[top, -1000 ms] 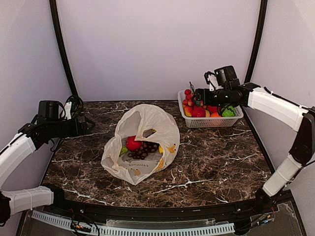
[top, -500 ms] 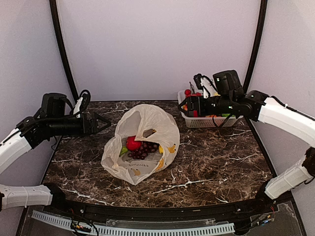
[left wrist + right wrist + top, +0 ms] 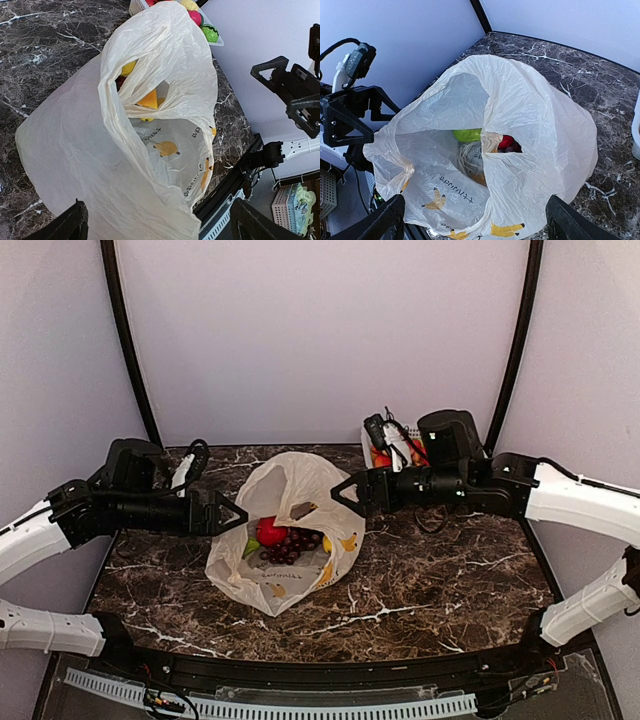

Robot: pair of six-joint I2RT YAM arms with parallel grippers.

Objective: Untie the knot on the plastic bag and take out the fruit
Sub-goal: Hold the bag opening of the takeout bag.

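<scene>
Both arms stretched level toward centre — left gripper (image 3: 236,513), right gripper (image 3: 342,494) both wide, empty — plastic bag (image 3: 305,485) lies between them, fruit (image 3: 283,538) inside.

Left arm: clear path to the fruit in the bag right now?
Likely yes: bag mouth gapes, fruit lies exposed, open left gripper sits just beside it. Loose plastic may snag.

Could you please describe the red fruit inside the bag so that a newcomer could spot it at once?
Start at the dark marbled table; near its middle lies a thin crinkly cream plastic bag, its mouth open. Inside that opening, a glossy red round fruit sits right beside a dark purple grape bunch. It is the only red piece showing in the bag.
</scene>
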